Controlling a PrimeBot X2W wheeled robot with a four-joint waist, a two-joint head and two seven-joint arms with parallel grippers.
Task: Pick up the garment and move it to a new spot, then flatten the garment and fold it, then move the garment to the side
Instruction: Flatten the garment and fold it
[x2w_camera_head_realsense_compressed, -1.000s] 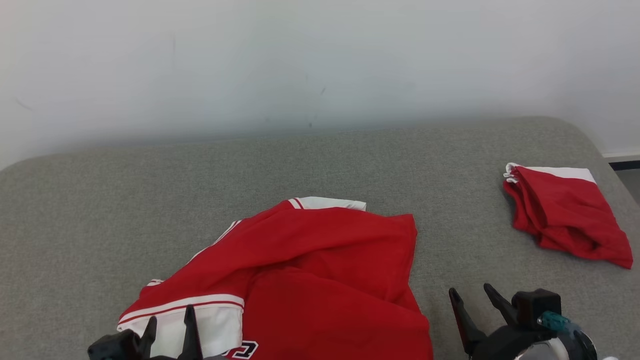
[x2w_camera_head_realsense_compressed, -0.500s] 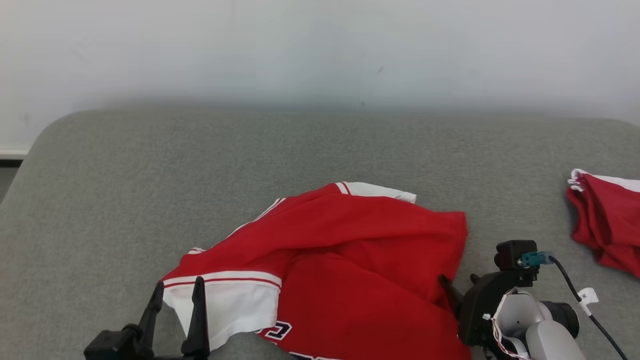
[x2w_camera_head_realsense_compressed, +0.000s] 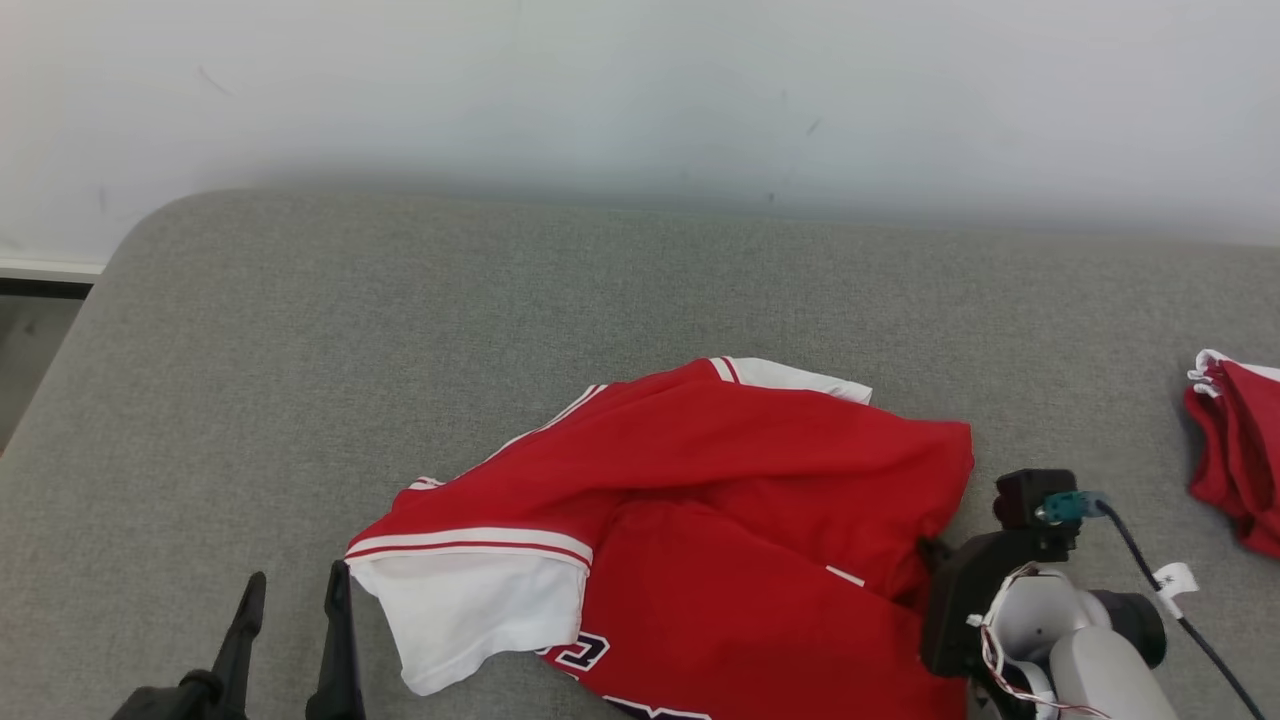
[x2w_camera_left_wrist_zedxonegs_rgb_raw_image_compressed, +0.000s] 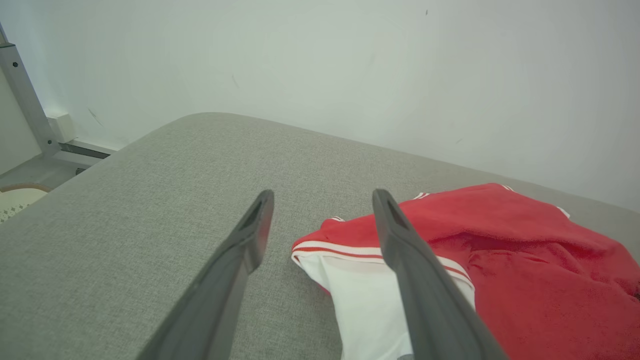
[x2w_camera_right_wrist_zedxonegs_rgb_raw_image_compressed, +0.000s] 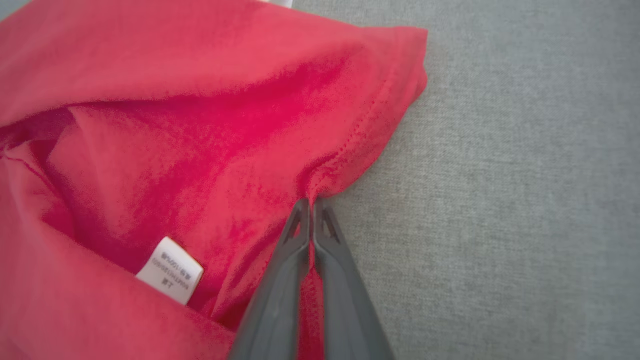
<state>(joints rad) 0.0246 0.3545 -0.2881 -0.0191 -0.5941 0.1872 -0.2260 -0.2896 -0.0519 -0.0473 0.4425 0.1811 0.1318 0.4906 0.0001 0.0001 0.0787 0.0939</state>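
**Landmark: the red garment.** It lies crumpled, with the grey cushion beneath it and bare on all visible sides of it.

**(a)** The right gripper sits at the garment's right-hand hem. Its 2 fingers are pressed together, pinching a stitched fold of red cloth.

**(b)** A white care label lies inside the garment, just left of the pinched fold.

**(c)** The left gripper stands just left of the garment's white sleeve. Its 2 fingers are spread wide and hold nothing. In the head view the nearer finger meets the sleeve's edge, though contact cannot be told.

**(d)** A 2nd red piece of clothing lies well apart to the garment's right.

**(e)** A pale wall rises behind the garment.
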